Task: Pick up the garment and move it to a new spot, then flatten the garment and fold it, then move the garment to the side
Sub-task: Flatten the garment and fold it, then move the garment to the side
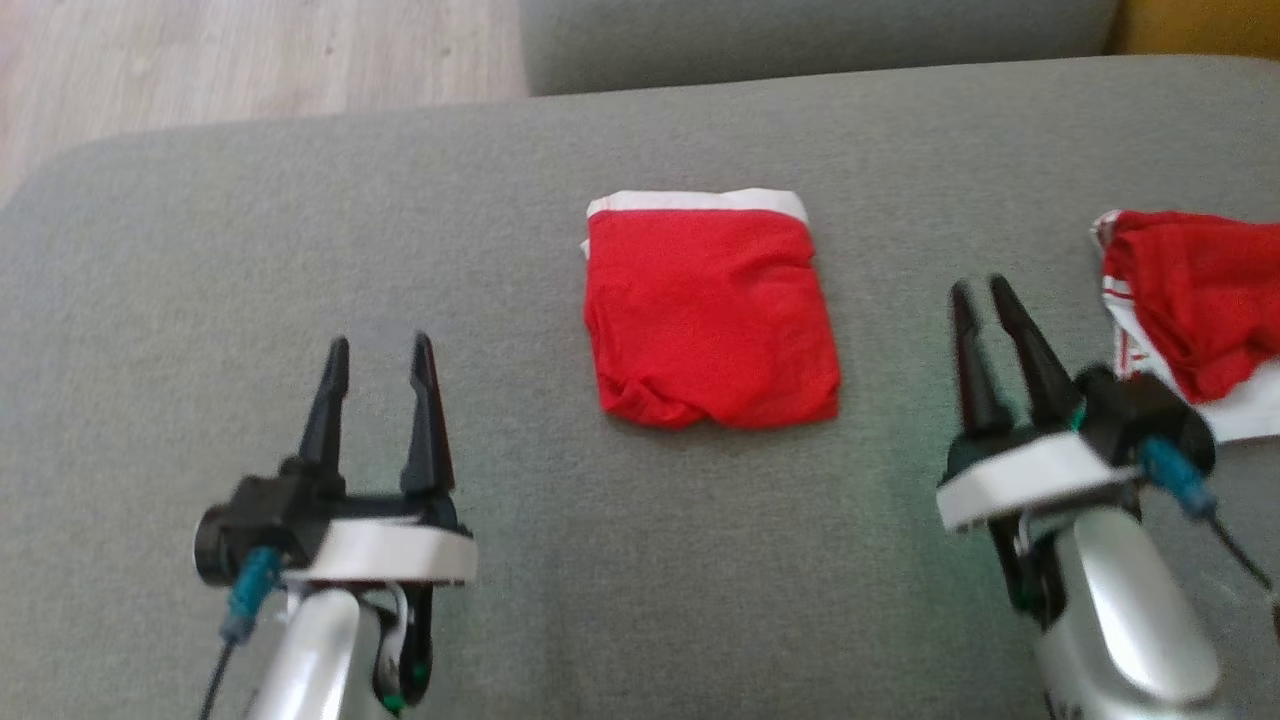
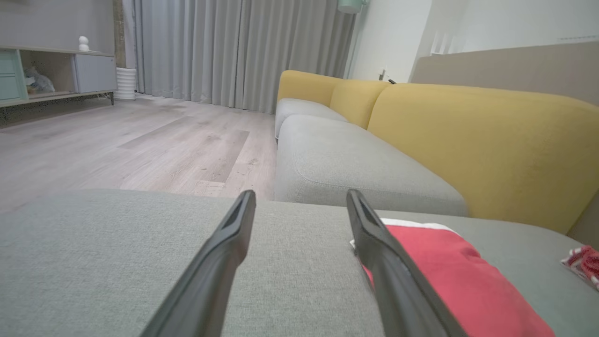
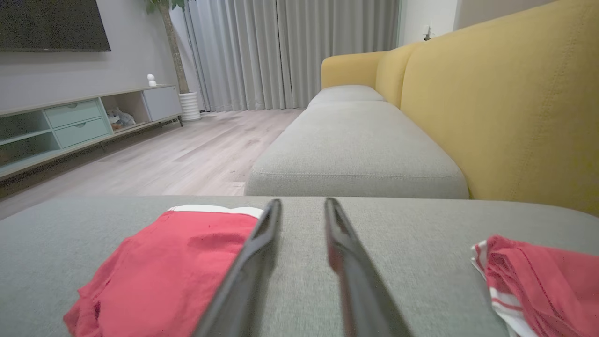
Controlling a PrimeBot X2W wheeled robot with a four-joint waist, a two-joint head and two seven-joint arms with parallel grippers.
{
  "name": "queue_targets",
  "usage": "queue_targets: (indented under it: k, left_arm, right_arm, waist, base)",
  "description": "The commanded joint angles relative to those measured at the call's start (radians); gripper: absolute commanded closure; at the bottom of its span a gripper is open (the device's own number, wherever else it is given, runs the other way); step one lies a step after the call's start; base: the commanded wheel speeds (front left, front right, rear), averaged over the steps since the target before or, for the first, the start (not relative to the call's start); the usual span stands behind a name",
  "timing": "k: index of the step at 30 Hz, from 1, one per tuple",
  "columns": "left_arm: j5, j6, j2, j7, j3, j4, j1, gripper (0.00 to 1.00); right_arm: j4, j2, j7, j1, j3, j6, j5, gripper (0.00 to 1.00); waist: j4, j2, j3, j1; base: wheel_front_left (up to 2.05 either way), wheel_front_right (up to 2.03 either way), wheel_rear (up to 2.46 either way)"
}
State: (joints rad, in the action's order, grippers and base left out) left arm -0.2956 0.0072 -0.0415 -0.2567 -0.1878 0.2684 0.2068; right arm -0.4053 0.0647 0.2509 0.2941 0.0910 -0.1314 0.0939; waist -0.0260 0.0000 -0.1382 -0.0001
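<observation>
Garment [image 1: 710, 320], red with a white waistband, lies folded at the middle of the grey sofa cushion [image 1: 300, 250], between both grippers and touching neither. The left gripper [image 1: 380, 345] stands fully spread and empty; the right gripper [image 1: 981, 287] is parted only narrowly, also empty, near a second, crumpled red garment [image 1: 1190, 300]. To move the fold aside, likely the remaining step, pinch all layers at one edge and carry it low.

The garment [image 1: 712, 315] lies at the middle of the cushion [image 1: 500, 200], a hand on either side.
The left hand [image 1: 381, 343] sits nearer, to its left; the right hand [image 1: 980, 286] stands between it and a second garment [image 1: 1195, 300].
</observation>
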Motion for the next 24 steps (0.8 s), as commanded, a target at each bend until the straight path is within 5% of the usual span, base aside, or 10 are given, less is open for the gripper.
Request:
queue_targets:
  k: [1,11,24]
  left_arm:
    - [0.027,-0.005,-0.009,-0.005,0.033,-0.025,0.006,0.0]
    - [0.034,-0.002,-0.009,-0.005,0.031,-0.023,-0.03,0.0]
    - [0.033,0.005,-0.009,-0.005,-0.013,-0.035,0.027,0.0]
  right_arm:
    - [0.049,-0.014,0.011,-0.009,0.021,0.001,-0.004,0.0]
    - [0.1,-0.014,0.011,-0.121,0.006,0.001,0.005,0.0]
    - [0.018,-0.014,-0.042,0.035,-0.019,0.001,-0.002,0.0]
  waist:
    - [0.017,0.0,0.018,0.0001]
    - [0.022,0.0,0.032,0.0001]
    - [-0.066,0.0,-0.056,0.0001]
  base:
    - [0.0,0.0,0.0]
    - [0.0,0.0,0.0]
    - [0.0,0.0,0.0]
